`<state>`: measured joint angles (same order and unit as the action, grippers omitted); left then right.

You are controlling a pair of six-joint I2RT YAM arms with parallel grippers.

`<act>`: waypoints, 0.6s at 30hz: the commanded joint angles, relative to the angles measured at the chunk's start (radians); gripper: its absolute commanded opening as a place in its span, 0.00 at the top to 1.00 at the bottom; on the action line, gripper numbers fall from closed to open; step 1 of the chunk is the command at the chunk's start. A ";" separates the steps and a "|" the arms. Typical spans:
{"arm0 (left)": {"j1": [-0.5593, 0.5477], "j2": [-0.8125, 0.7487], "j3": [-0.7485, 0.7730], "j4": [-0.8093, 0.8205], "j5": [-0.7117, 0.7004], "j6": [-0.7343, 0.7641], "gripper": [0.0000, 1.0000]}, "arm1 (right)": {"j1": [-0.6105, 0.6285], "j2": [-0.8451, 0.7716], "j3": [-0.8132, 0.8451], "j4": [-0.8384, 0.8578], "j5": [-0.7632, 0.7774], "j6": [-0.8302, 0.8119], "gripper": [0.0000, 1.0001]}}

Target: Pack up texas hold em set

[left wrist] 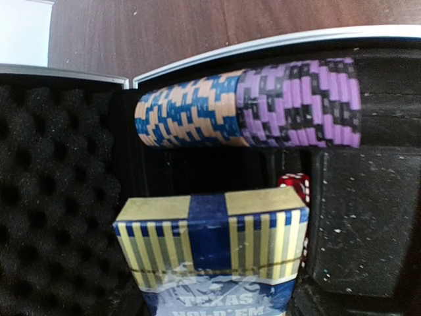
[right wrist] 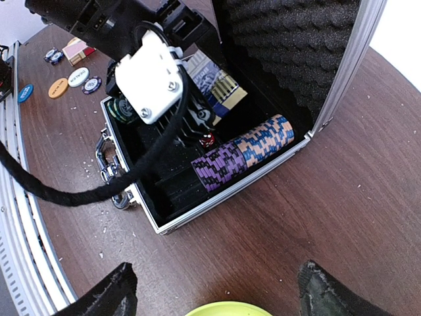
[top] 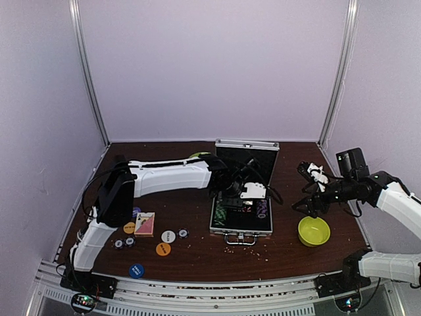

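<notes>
Left pincer point(top: 242, 203) is down at a card deck point(left wrist: 210, 243), gripped or not is unclear, the deck tilted inside the open silver case point(top: 241, 232) mid table point(top: 197, 253), right by the chip row point(left wrist: 250, 105). Right pincer point(right wrist: 217, 289) hangs spread apart and empty, just above the bowl point(right wrist: 227, 308).

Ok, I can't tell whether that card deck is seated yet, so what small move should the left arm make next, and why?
Probably ease the card deck down flat into its compartment. In both wrist views it stands tilted inside the case, directly under the left gripper, beside the chip row. Whether the fingers grip it is unclear. A second deck and button discs lie on the table, waiting.
</notes>
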<state>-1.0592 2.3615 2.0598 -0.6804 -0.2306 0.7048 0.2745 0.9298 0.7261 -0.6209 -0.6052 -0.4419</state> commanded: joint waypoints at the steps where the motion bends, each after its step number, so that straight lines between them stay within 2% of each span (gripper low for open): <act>1: 0.002 0.043 0.074 0.088 -0.081 0.032 0.44 | -0.004 0.011 -0.011 -0.010 0.003 -0.007 0.16; 10: 0.004 0.091 0.108 0.113 -0.111 0.032 0.44 | -0.005 0.024 -0.006 -0.019 0.001 -0.013 0.16; 18: 0.004 0.094 0.093 0.105 -0.104 0.035 0.38 | -0.004 0.033 -0.004 -0.020 0.002 -0.017 0.16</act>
<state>-1.0595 2.4573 2.1288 -0.6216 -0.3176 0.7280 0.2745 0.9558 0.7261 -0.6342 -0.6052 -0.4469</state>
